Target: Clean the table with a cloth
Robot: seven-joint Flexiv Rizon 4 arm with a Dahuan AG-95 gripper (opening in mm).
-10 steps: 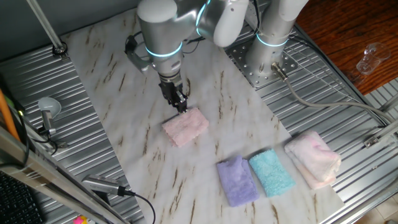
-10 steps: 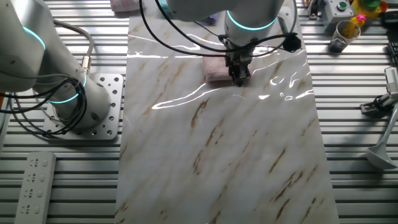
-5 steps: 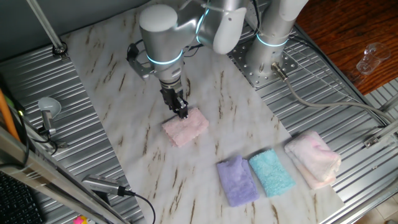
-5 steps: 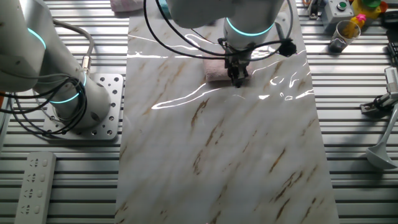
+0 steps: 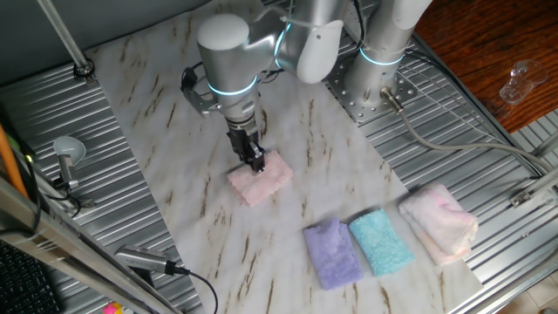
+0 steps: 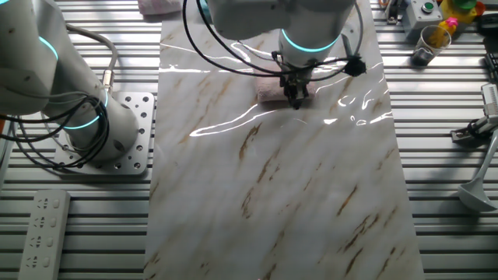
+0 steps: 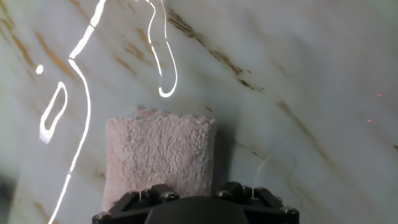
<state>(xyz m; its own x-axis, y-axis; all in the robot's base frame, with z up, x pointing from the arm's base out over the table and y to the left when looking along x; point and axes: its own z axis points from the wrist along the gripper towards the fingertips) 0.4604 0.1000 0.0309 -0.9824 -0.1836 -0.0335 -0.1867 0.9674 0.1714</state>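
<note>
The cloth (image 5: pixel 261 180) is a small fluffy salmon-pink towel lying flat on the white marble-look table (image 5: pixel 174 105). My gripper (image 5: pixel 254 162) points straight down with its fingertips on the cloth's far-left edge. In the other fixed view the gripper (image 6: pixel 295 98) is at the cloth's (image 6: pixel 270 88) near right corner. The fingers look close together, but the fingertips are hidden against the towel. In the hand view the cloth (image 7: pixel 161 152) lies on the table (image 7: pixel 298 68) and runs under the gripper body; the fingertips are out of view.
A purple towel (image 5: pixel 332 253), a teal towel (image 5: pixel 381 243) and a larger pale pink bundle (image 5: pixel 439 221) lie in a row at the board's near end. A second arm's base (image 5: pixel 377 78) stands beside the board. Ribbed metal surrounds it, with a ladle (image 5: pixel 65 155) at the left.
My gripper has moved down a little onto the cloth's edge. The cloth has stayed in place.
</note>
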